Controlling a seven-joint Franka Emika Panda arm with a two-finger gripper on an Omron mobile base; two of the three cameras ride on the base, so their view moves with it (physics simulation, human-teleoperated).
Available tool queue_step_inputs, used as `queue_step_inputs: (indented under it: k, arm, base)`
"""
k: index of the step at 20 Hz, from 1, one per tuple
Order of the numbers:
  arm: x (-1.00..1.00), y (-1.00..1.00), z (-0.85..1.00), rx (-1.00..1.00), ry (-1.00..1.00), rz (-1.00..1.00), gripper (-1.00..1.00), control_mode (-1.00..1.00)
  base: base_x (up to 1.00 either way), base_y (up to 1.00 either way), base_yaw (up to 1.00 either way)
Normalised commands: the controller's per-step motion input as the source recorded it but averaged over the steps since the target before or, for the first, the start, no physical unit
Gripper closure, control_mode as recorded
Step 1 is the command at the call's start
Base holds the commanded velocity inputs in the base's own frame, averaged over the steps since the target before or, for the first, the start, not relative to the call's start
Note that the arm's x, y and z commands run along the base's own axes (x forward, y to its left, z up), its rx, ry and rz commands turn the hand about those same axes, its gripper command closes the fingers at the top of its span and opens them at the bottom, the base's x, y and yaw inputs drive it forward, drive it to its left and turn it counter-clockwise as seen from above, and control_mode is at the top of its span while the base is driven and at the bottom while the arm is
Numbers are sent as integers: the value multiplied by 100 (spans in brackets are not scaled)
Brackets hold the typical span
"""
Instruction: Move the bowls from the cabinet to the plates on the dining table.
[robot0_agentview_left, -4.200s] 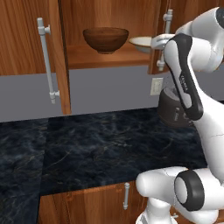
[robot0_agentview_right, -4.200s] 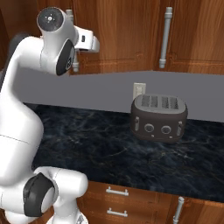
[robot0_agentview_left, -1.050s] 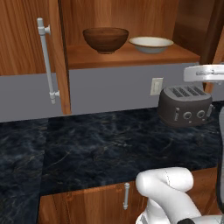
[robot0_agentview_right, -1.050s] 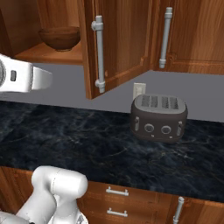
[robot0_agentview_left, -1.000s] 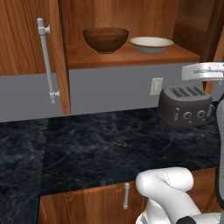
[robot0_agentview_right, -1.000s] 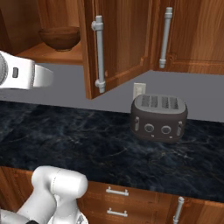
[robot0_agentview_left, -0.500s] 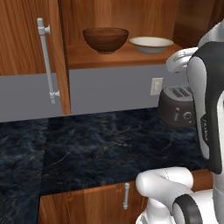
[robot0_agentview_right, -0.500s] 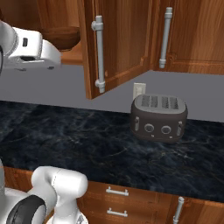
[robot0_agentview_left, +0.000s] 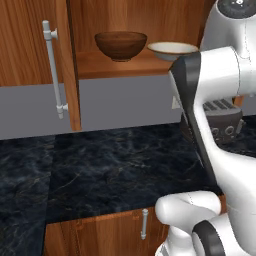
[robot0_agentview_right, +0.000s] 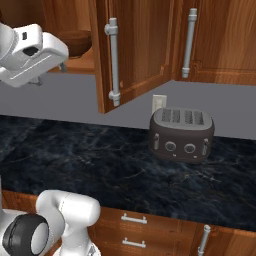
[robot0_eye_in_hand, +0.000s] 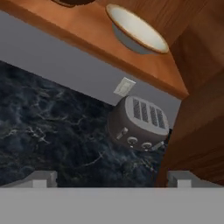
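**Pincer wide apart, holding nothing**

Fingertips (robot0_eye_in_hand: 43, 178) stand spread above the black counter (robot0_agentview_left: 115, 165) and toaster (robot0_eye_in_hand: 139, 124). Both bowls sit on the open cabinet (robot0_agentview_left: 30, 45) shelf: brown bowl (robot0_agentview_left: 120, 45) beside cream bowl (robot0_agentview_left: 172, 49), apart.

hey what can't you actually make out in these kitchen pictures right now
- Dark-brown bowl: in the right base view, partly hidden behind the arm; in the hand view, cut off by the top edge.
- Toaster: in the left base view, partly hidden behind the arm.
- Cream bowl: inside too shallowly seen to judge contents.
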Motion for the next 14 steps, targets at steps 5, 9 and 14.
queue_step_inputs:
  k: [5, 9, 14]
  arm:
    - [10, 0, -19, -31, -5, 0, -100, -100]
    - [0, 0, 2, -19, -17, 0, -100, -100]
    - [0, -12, 1, -22, -2, 0, -100, -100]
  base:
    - [0, 0, 0]
    - [0, 0, 0]
    - [0, 0, 0]
